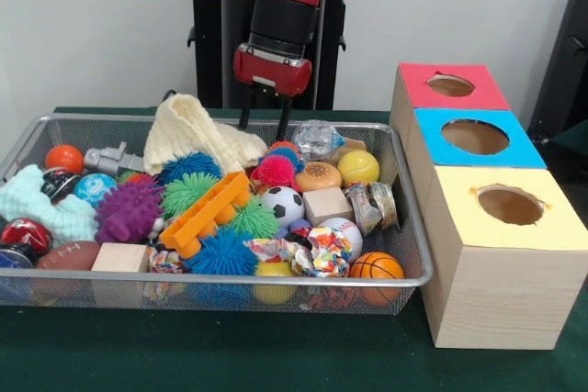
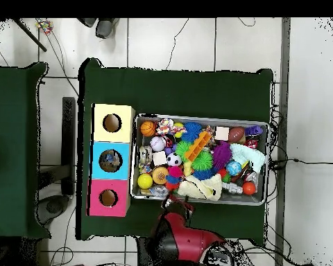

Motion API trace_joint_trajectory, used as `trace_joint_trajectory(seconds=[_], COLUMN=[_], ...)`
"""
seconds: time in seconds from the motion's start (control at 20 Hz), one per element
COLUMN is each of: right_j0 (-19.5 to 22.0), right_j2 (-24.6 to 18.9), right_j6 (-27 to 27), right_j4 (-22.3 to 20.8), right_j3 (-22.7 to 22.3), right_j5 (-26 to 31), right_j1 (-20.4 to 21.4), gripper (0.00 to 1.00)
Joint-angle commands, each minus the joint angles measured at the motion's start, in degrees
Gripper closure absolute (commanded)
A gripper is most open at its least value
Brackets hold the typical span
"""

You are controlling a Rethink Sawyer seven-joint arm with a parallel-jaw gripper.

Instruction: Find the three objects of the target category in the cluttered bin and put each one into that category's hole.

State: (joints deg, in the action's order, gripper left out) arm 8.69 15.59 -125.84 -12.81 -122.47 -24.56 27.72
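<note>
My gripper (image 1: 265, 122) hangs over the bin's (image 1: 404, 218) far rim, fingers apart and empty, beside the cream cloth (image 1: 195, 140). Toys crowd the bin wall to wall. The three-holed box (image 1: 487, 181) stands just beside the bin, holes unobstructed from above.

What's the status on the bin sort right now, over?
Gripper open, empty, jaws poised over the bin's far edge. Something already in the blue-topped box. Cream knit cloth sits right beside the jaws, draped over toys.

Arm reaches down at a tilt; hand (image 1: 265, 122) open, fingers spread, empty.
</note>
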Motion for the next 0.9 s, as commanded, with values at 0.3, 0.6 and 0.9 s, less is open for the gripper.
trace_joint_trajectory(seconds=[0.3, 0.6, 0.9], right_j0=[-5.5, -6.8, -8.3], right_j2=[-3.3, -4.7, -4.8], right_j6=[-10.1, -10.6, -10.8], right_j4=[8.6, 10.9, 13.6], right_j3=[-3.0, -2.4, -2.2], right_j5=[7.4, 6.9, 6.2], right_j1=[-3.5, -4.3, -5.3], gripper=[0.0, 0.0, 0.0])
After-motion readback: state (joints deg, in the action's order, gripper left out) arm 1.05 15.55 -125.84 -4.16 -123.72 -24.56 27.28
